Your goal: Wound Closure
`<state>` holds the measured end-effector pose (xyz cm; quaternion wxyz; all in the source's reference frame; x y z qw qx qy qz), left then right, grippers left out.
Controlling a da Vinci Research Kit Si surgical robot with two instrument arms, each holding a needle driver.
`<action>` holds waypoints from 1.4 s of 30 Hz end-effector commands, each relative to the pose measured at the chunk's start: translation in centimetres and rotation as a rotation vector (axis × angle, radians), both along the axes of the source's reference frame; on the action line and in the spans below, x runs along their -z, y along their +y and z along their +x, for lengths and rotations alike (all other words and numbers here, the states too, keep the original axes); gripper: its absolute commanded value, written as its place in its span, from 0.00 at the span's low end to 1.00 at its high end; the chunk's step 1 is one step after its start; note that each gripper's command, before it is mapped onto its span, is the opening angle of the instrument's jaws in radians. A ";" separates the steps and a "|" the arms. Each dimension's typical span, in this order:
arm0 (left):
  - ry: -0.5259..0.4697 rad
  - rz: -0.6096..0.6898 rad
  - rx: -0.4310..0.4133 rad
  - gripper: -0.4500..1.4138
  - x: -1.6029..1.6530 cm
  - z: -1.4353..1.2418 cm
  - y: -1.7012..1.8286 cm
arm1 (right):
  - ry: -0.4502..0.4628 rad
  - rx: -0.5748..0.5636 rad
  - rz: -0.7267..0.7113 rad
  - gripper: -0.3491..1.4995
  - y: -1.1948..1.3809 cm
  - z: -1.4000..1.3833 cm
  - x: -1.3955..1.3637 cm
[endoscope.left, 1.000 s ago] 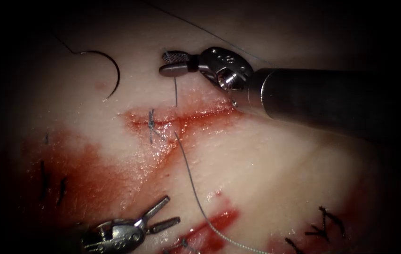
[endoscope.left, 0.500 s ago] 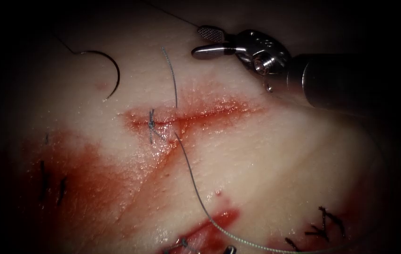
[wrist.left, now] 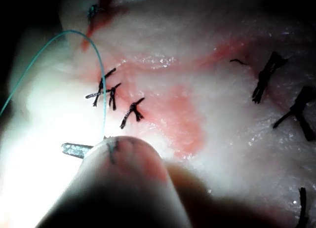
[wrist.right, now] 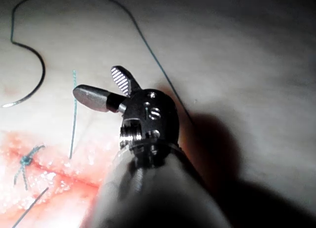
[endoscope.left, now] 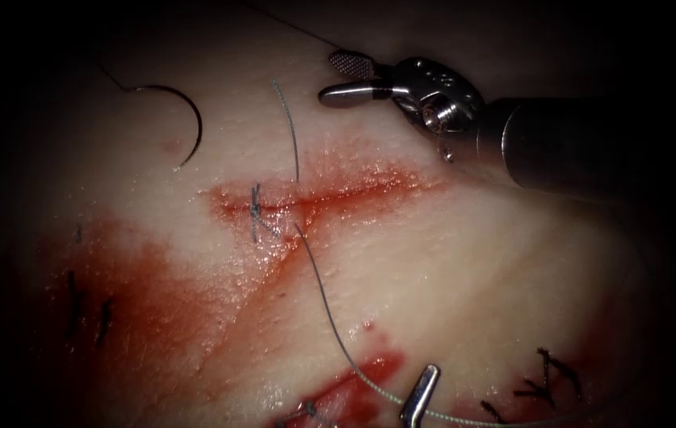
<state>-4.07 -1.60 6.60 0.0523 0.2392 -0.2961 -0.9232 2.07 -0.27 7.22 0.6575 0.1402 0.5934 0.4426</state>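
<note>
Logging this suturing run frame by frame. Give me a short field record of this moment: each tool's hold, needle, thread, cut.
right tool: jaws open, holds nothing, above the cut
left tool: a jaw tip beside the thread, hold unclear
needle: lying free on the tissue, upper left of the cut, not in tissue
thread: runs through the cut, free end above
cut: one knot at its left end

Pale tissue [endoscope.left: 448, 261], red fluid [endoscope.left: 139, 309], teal thread [wrist.left: 101, 85].
</note>
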 end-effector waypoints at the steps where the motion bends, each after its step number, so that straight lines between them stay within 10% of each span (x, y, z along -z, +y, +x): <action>1: 0.001 -0.014 -0.003 0.82 -0.05 -0.06 0.05 | 0.003 0.002 -0.004 0.65 0.07 0.09 -0.04; 4: 0.010 -0.096 -0.038 0.07 -0.07 -0.06 0.13 | 0.003 0.003 -0.004 0.65 0.07 0.08 -0.04; 5: 0.008 -0.115 -0.085 0.00 -0.07 -0.06 0.15 | 0.003 0.004 -0.004 0.65 0.07 0.07 -0.04; 11: -0.067 -0.109 -0.294 0.00 -0.03 0.01 0.25 | 0.008 0.012 0.003 0.67 0.11 -0.02 0.00; 13: -0.107 -0.093 -0.353 0.00 -0.01 0.11 0.28 | 0.005 0.021 -0.006 0.83 0.10 -0.06 0.01; 23: -0.215 0.019 -0.572 0.00 0.06 0.57 0.49 | 0.075 0.482 -0.347 0.87 -0.54 0.10 0.09; 30: -0.279 0.059 -0.595 0.00 0.08 0.80 0.60 | 0.201 0.635 -0.573 0.81 -0.90 0.27 0.20; 42: -0.382 0.139 -0.633 0.00 0.05 1.17 0.78 | 0.155 0.636 -0.851 0.74 -1.20 0.64 0.41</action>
